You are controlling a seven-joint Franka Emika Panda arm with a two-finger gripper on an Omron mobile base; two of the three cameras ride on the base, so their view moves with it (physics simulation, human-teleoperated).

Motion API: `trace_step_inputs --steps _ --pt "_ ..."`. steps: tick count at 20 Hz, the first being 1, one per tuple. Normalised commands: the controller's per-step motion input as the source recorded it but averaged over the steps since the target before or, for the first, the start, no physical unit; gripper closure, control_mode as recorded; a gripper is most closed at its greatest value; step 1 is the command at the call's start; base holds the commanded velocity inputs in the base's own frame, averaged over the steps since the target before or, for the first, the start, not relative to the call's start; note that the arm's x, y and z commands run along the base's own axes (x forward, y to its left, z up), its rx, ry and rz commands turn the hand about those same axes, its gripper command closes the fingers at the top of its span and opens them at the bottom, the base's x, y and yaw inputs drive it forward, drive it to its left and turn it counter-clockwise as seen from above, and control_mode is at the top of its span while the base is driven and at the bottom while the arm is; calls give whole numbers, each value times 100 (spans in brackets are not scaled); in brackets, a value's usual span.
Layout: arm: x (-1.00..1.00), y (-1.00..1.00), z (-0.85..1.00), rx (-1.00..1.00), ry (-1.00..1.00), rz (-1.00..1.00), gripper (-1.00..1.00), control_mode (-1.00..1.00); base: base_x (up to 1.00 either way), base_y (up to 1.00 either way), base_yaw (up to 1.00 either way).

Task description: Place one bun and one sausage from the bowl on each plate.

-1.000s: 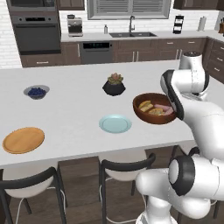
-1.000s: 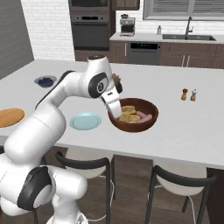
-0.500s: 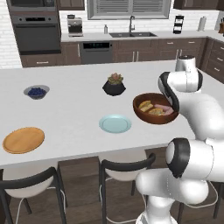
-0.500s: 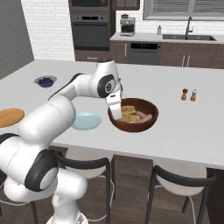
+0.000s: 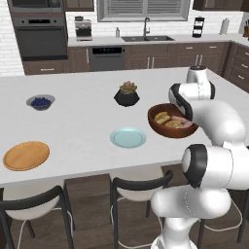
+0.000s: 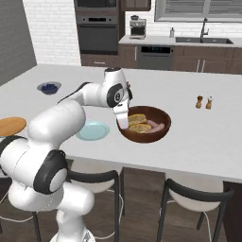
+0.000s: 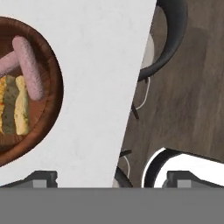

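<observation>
The dark wooden bowl (image 5: 172, 130) (image 6: 144, 134) (image 7: 51, 109) stands near the counter's front edge. It holds two split buns (image 6: 138, 123) (image 7: 15, 109) and two pink sausages (image 6: 156, 125) (image 7: 29, 65). My gripper (image 6: 124, 125) (image 7: 113, 179) hangs open over the counter just beside the bowl's rim, with nothing between its fingertips (image 7: 41, 177). The pale blue plate (image 5: 128, 137) (image 6: 92, 130) lies bare to the bowl's left. The orange-tan plate (image 5: 26, 155) (image 6: 10, 125) lies bare at the far left by the front edge.
A small grey bowl of blueberries (image 5: 40, 101) (image 6: 49, 87) and a black plant pot (image 5: 127, 94) stand farther back. Salt and pepper shakers (image 6: 204, 101) stand right of the bowl. Dark stools (image 5: 141, 185) (image 7: 168, 39) line the counter's front edge.
The arm's elbow and upper links have swung and folded closer in, while the hand stays by the bowl's rim. The jaws remain wide apart.
</observation>
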Motion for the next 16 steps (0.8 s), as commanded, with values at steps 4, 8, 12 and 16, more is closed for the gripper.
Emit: trace_step_inputs --steps 4,8,12,16 --pt "100 25 -7 12 -2 0 -100 -100 0 0 0" --pt "91 -6 -6 14 0 0 -100 -100 0 0 0" --pt "70 -25 -34 10 -1 0 -100 -100 0 0 0" --pt "42 -31 -64 5 -11 1 -100 -100 0 0 0"
